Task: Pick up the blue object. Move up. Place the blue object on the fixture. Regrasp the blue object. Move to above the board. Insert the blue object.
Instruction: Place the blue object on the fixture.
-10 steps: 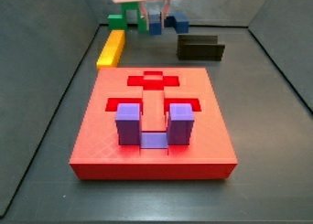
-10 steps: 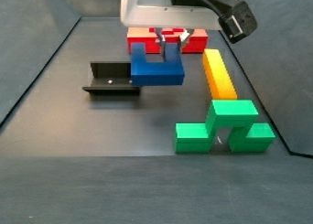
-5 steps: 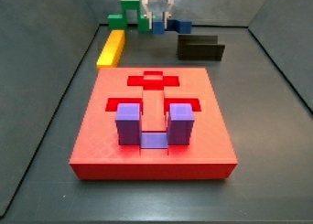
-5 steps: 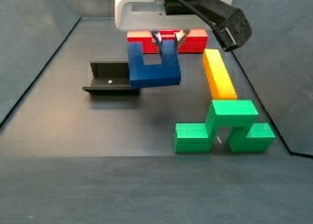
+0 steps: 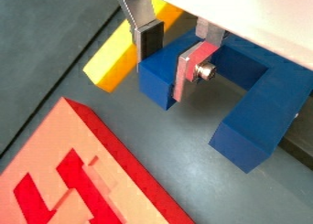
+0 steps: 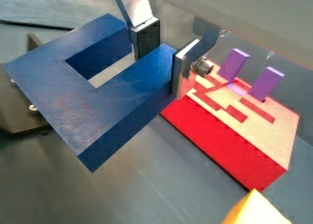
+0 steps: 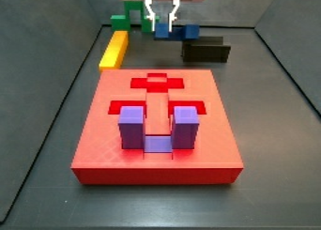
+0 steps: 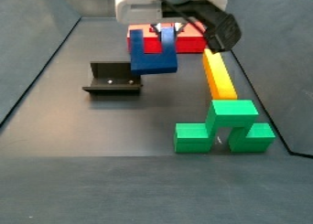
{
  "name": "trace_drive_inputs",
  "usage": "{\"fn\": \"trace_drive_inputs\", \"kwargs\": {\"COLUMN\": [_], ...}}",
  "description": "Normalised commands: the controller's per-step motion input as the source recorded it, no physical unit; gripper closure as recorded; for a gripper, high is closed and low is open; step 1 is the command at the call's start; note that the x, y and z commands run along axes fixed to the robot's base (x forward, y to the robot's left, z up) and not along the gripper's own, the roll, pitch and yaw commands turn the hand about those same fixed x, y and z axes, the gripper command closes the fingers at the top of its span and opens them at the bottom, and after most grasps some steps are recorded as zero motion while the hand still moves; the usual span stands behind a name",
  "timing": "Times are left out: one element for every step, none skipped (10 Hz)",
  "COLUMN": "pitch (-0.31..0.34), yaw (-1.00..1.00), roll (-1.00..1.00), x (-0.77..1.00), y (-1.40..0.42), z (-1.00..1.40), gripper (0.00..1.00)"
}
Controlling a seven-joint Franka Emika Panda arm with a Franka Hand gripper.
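Blue object [image 8: 152, 53] is up off the floor, the gripper [image 5: 171, 52] clamped tight on one prong, near the fixture [image 8: 112, 80].

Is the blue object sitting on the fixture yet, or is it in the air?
In the air. The gripper holds the blue object by one prong, clear above the fixture, which has nothing on it.

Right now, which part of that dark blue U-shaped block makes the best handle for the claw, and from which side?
One prong, judging by the current hold: the gripper comes from above and pinches a prong of the blue object between its flat fingers. The prong's parallel faces suit them; the whole block looks too wide.
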Motion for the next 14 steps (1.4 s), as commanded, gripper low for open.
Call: {"fn": "trace_drive_inputs", "kwargs": {"pitch": [0.0, 0.2, 0.149, 0.146, 0.191, 0.211, 0.223, 0.0, 0.066, 0.043, 0.0, 0.0, -0.014, -0.134], "yaw": [0.0, 0.0, 0.0, 0.0, -0.09, -0.1, -0.26, 0.0, 0.0, 0.0, 0.0, 0.05, 0.14, 0.07], "roll": [0.0, -0.57, -0.8, -0.7, -0.59, -0.55, -0.47, 0.0, -0.06, -0.53, -0.61, -0.58, -0.58, -0.22], "x": [0.0, 0.62, 0.78, 0.89, 0.98, 0.97, 0.76, 0.03, 0.61, 0.73, 0.62, 0.58, 0.46, 0.19], "y": [-0.03, 0.13, 0.12, 0.0, -0.06, -0.04, -0.05, 0.0, 0.22, 0.58, 0.58, 0.55, 0.54, 0.15], "z": [0.0, 0.0, 0.03, 0.0, -0.07, -0.11, 0.0, 0.0, -0.18, -0.11, -0.1, -0.1, -0.21, -0.19], "gripper": [1.0, 1.0, 1.0, 1.0, 1.0, 1.0, 1.0, 1.0, 1.0, 1.0, 1.0, 1.0, 1.0, 1.0]}}
